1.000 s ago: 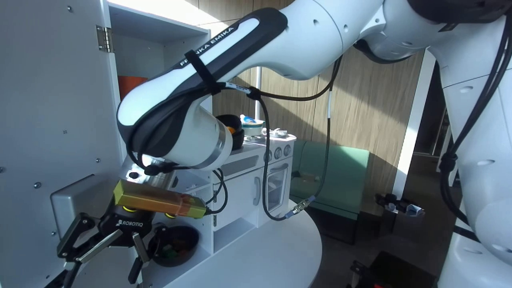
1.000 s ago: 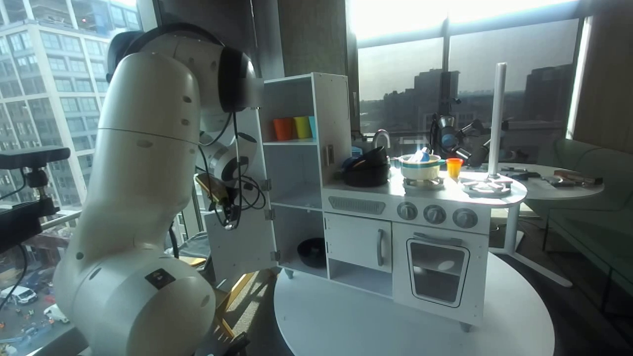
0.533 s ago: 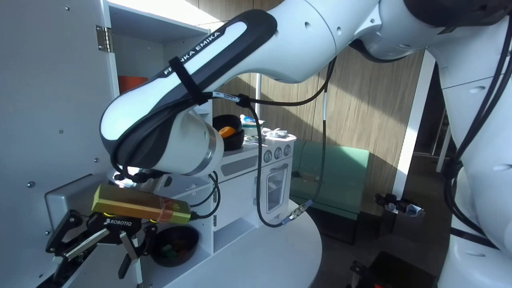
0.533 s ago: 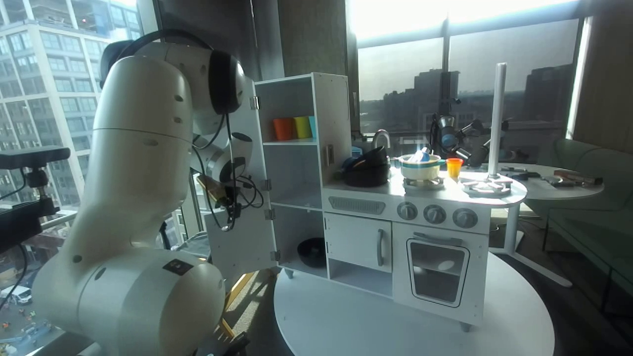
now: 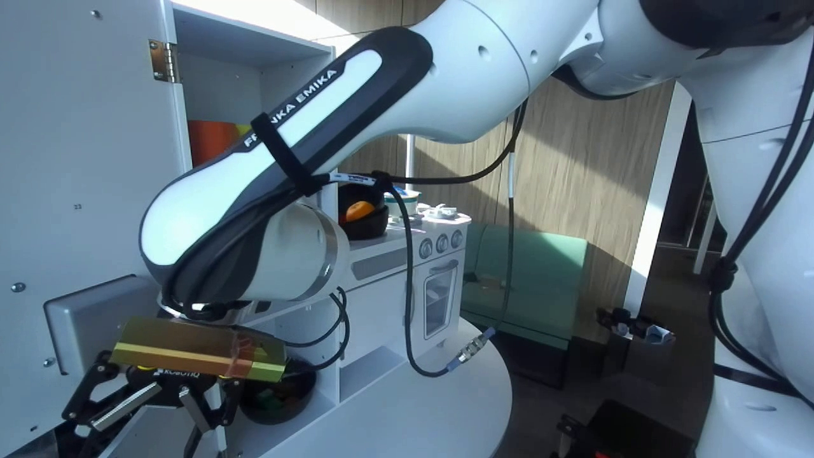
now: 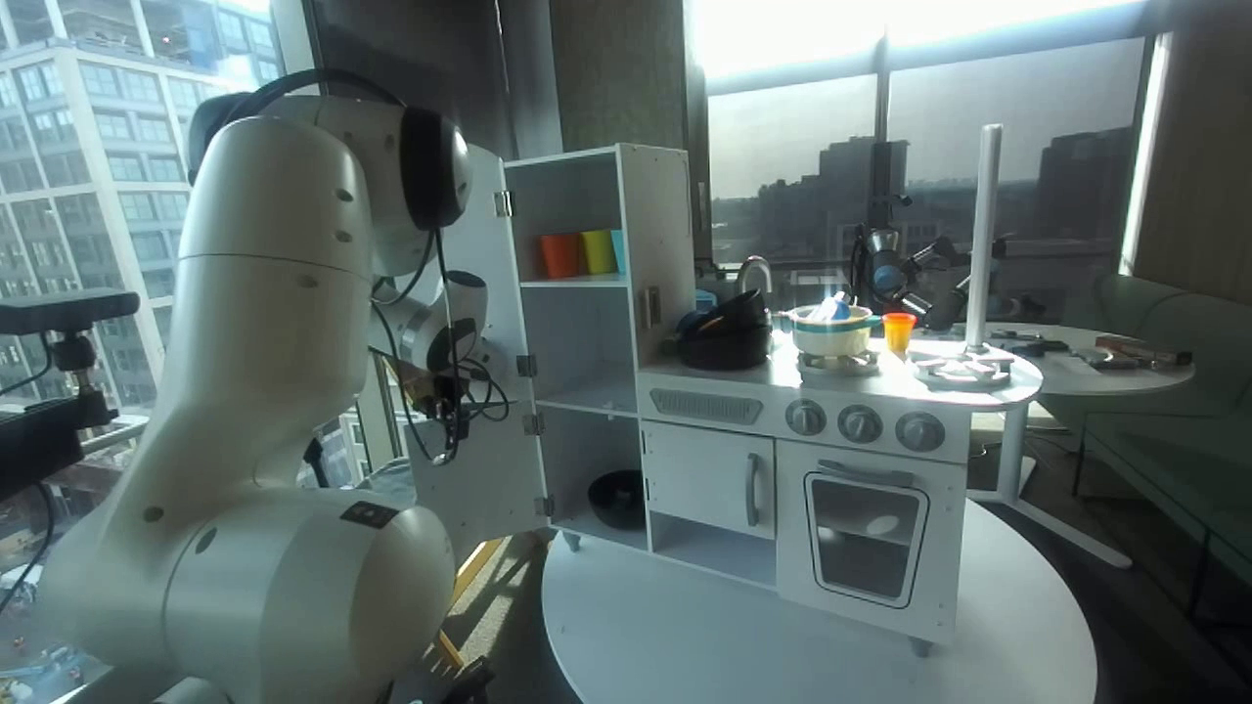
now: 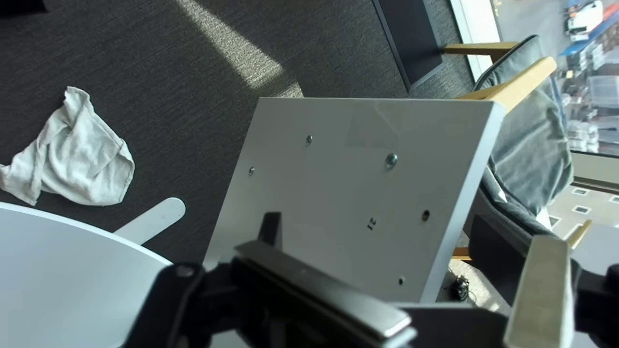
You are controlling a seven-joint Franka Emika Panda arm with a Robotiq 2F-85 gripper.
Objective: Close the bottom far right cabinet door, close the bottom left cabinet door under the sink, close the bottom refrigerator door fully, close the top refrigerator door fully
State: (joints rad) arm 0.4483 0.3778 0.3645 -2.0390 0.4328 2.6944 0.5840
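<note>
Apparently, sink door and right oven door shut, done; top fridge door and bottom fridge door gape, pending; pincer spread near latter's top edge

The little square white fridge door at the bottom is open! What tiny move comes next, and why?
I'd probably lower the black and silver gripper slightly, to reach behind the small squarish white bottom refrigerator door. The gripper stands open, apparently near that door's top edge, and the wrist view shows its inner face with screws; pushing this side would likely swing it wider.
</note>
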